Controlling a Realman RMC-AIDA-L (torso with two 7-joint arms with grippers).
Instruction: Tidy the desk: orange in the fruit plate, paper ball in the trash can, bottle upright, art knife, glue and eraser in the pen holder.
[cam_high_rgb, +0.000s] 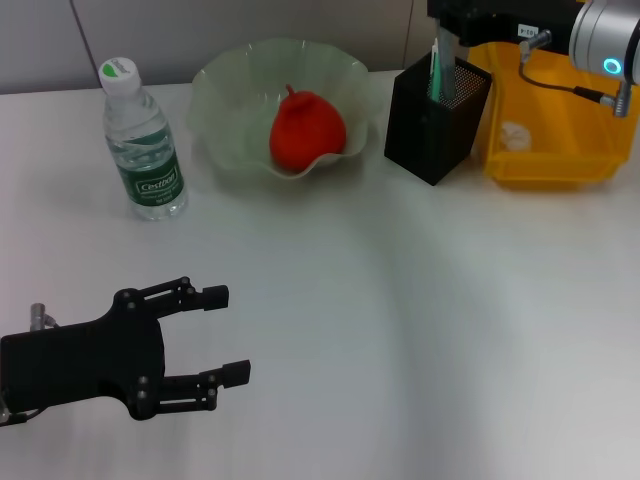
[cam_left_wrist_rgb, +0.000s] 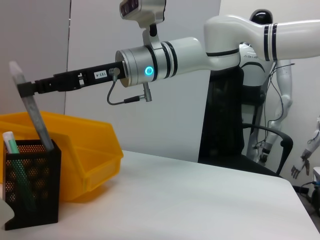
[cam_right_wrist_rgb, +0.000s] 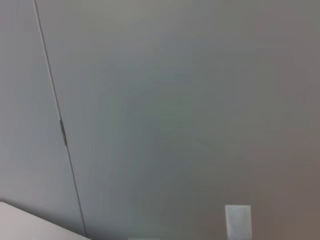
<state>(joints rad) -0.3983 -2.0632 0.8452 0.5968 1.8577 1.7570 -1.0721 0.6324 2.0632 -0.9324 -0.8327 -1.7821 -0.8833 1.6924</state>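
Head view: orange (cam_high_rgb: 307, 130) in fruit plate (cam_high_rgb: 225, 85), bottle (cam_high_rgb: 143, 143) upright, paper ball (cam_high_rgb: 515, 135) in yellow trash bin (cam_high_rgb: 560, 160). Left gripper (cam_high_rgb: 225, 335) low over table (cam_high_rgb: 420, 330), fingers spread, empty.

Left wrist view: right gripper (cam_left_wrist_rgb: 26, 89) above pen holder (cam_left_wrist_rgb: 31, 187), clamping grey stick-like tool (cam_left_wrist_rgb: 31, 112) whose lower end is already in holder; green pen (cam_left_wrist_rgb: 17, 165) inside. Judged last steps.

Right wrist view: only wall.

**Right wrist camera faces a bare wall**

A plain grey-white wall panel (cam_right_wrist_rgb: 190, 110) fills nearly the whole picture. A thin dark vertical seam (cam_right_wrist_rgb: 59, 125) runs down it, slanting slightly, with a short darker mark about midway along its length. Well to one side of the seam, low on the wall, sits a small white rectangular wall plate (cam_right_wrist_rgb: 238, 221). On the other side of the seam, a pale corner of the white counter (cam_right_wrist_rgb: 25, 222) shows at the picture's edge.
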